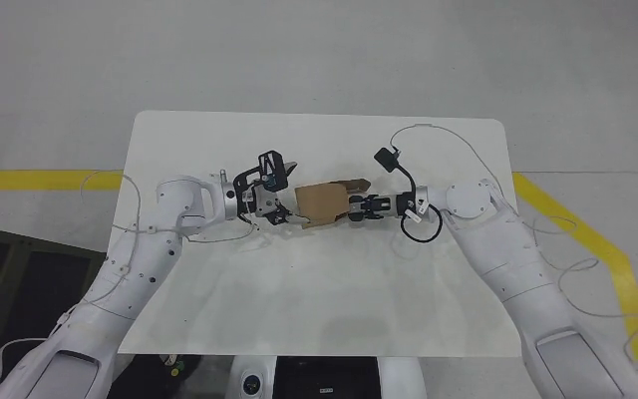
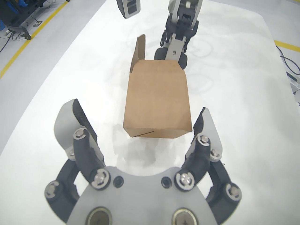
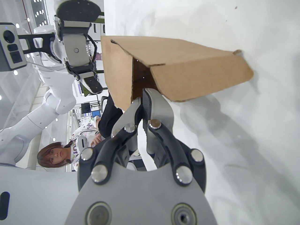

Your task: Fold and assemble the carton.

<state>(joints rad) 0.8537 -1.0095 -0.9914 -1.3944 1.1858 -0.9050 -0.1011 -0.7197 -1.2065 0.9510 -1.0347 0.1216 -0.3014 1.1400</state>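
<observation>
A brown carton is held in the air above the middle of the white table. The end toward my left gripper is folded shut, and at the far end one flap stands up. My left gripper is open just short of the closed end, one finger on each side and neither touching the carton. From the opposite side, my right gripper is shut on a wall edge of the carton at its open end. In the top view the left gripper and the right gripper face each other across the carton.
A black cable loop hangs by the right wrist and thin white cables trail over the table's right part. Bare table surface lies in front of and behind the carton. Yellow floor tape runs past both table ends.
</observation>
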